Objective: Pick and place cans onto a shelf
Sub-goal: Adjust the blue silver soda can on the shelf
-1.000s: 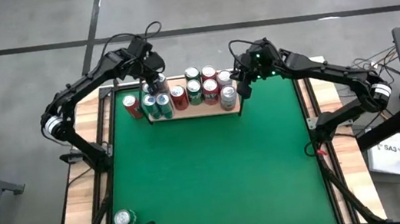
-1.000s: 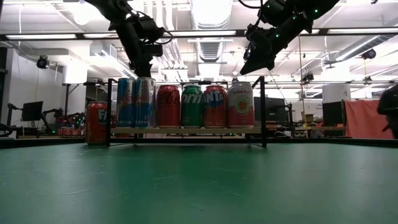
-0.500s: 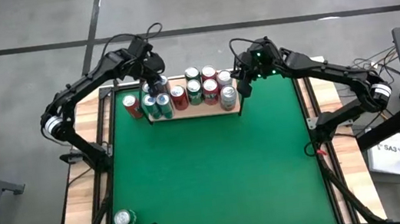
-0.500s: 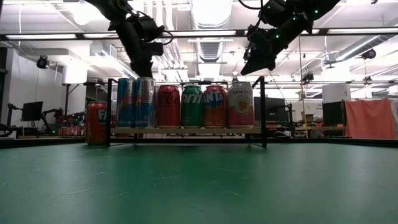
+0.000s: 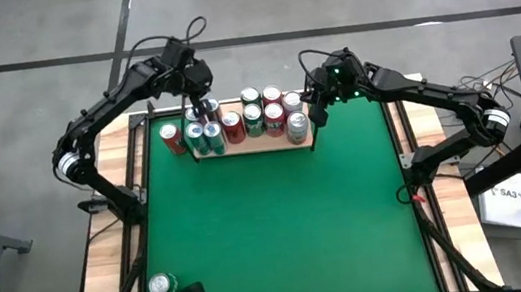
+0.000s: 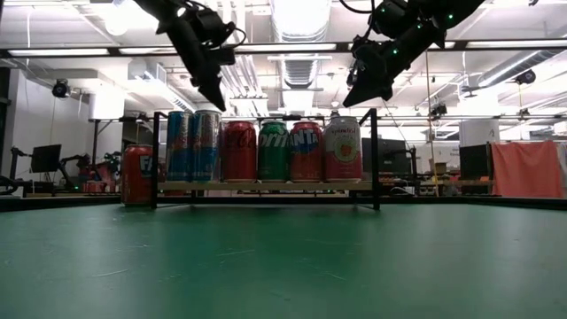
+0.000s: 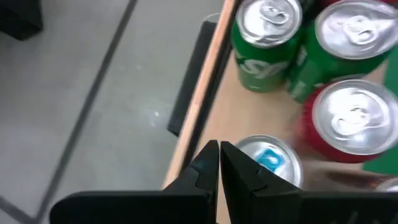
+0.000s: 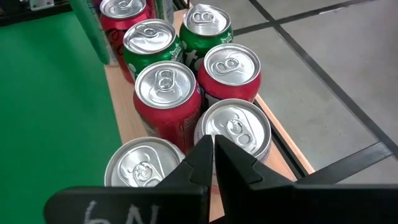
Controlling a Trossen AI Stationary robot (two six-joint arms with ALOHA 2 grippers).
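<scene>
the shelf [image 5: 253,148] sat at the far edge of the green table [image 5: 281,224], loaded with cans [image 6: 266,151] standing upright in two rows, blue ones at its left end and a pale one at its right end. one red can [image 5: 171,138] stood on the table just left of the shelf, and a green can [image 5: 162,285] stood well apart at the near left corner. the left gripper [image 5: 196,102] hung above the shelf's left end, its fingers pressed together and holding nothing, tip clear of the can tops in the low view [image 6: 216,99]. the right gripper [image 5: 314,107] hovered above the shelf's right end, fingers also pressed together and empty, over the silver tops [image 8: 233,127].
</scene>
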